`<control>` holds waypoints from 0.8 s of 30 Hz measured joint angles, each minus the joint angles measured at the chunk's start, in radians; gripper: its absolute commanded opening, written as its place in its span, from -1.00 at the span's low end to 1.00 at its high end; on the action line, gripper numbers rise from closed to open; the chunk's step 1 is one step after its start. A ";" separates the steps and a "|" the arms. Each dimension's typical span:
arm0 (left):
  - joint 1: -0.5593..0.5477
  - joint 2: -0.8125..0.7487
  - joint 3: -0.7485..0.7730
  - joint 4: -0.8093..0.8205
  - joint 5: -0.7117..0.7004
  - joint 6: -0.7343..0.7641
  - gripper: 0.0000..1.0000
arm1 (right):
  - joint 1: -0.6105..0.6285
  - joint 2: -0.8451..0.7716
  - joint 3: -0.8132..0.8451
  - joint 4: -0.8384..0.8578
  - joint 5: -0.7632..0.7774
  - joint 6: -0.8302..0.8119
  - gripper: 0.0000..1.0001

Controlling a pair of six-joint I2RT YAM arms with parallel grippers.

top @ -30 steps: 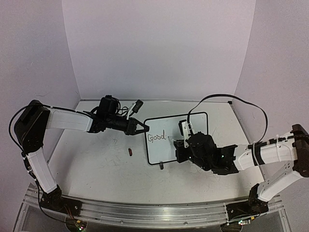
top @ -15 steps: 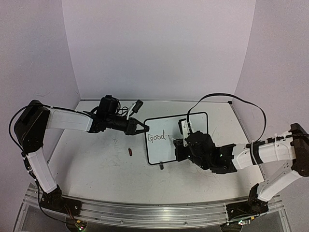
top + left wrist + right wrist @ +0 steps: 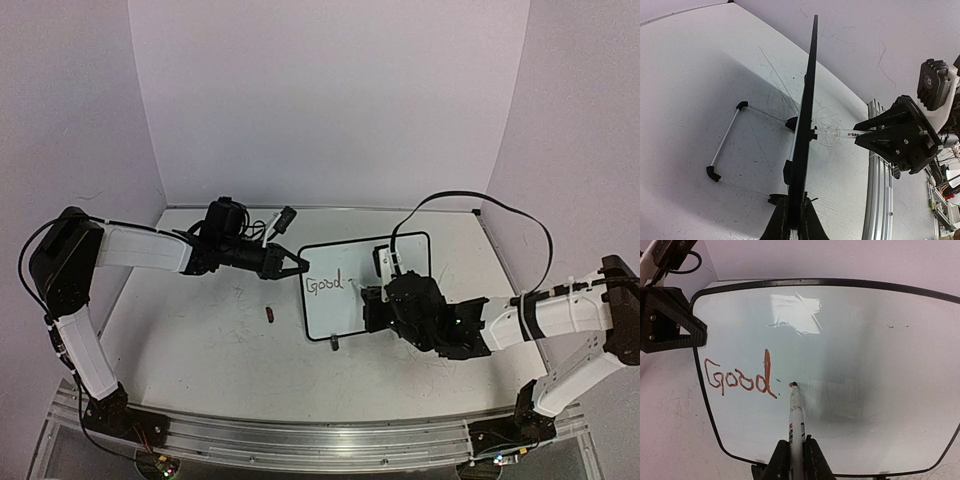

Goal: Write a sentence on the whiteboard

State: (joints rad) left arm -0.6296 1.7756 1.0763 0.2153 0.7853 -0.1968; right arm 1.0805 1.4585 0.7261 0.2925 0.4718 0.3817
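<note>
white scuffed tabletop (image 3: 200, 350) with faint grey scribbles, pale lilac walls (image 3: 330, 100) on three sides; at frame left, the left gripper (image 3: 290, 264) is pinched on the left rim of the whiteboard (image 3: 335, 312), jaws almost together on the thin edge; a small dark red piece (image 3: 270, 314) lies on the table just below it, apart from the board; whiteboard sits at frame centre, propped on a wire stand (image 3: 725, 145); the sentence (image 3: 740, 380) reads only "good", on the board's left part; marker (image 3: 796, 415) tip touches the board just right of the "d"; right gripper (image 3: 796, 452), right of centre, is clamped round the marker barrel; count: two arms, one whiteboard, one marker, one written word, one red piece
</note>
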 measured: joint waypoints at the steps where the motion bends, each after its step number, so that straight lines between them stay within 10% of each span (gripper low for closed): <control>1: 0.000 0.000 0.000 0.000 0.000 0.000 -1.00 | 0.000 0.000 0.000 -0.001 0.005 0.003 -1.00; 24: 0.000 0.000 0.000 0.000 0.000 0.000 -1.00 | -0.008 -0.002 0.000 0.030 0.001 -0.035 -1.00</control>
State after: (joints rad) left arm -0.6296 1.7755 1.0763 0.2150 0.7856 -0.1970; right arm 1.0729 1.4569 0.7261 0.3228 0.4725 0.3470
